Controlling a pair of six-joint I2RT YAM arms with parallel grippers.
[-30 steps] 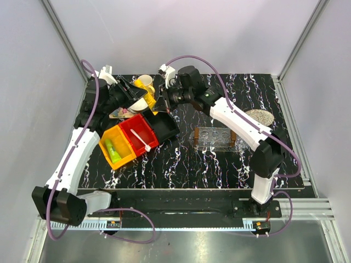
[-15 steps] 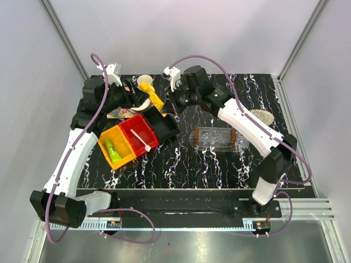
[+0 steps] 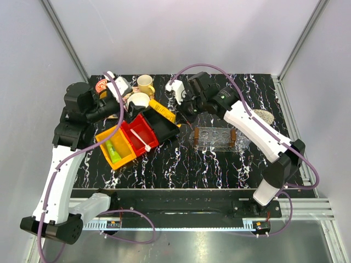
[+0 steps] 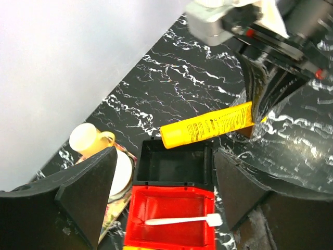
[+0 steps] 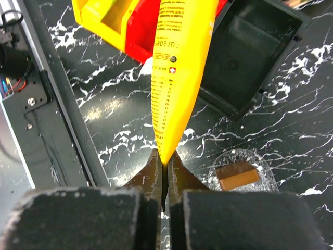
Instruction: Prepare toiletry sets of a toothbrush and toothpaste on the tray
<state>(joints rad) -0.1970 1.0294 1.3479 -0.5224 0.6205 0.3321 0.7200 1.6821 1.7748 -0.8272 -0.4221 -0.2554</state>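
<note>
The right hand (image 5: pixel 164 162) pinches the yellow toothpaste tube (image 5: pixel 179 67) by its flat end beside the black bin (image 4: pixel 171 169). The left hand (image 4: pixel 165 161) hangs spread above the red bin (image 4: pixel 156 203) holding the toothbrush (image 4: pixel 179 221).

One tube aloft, the others binned.
Yellow toothpaste tube (image 3: pixel 163 109) slants above the desk toward its far edge, flat tail pinched in the right jaws; white toothbrush (image 3: pixel 141 140) lies in the red bin (image 3: pixel 145 127), green toothpaste tube (image 3: pixel 113 151) in the yellow bin (image 3: pixel 120 139).
</note>
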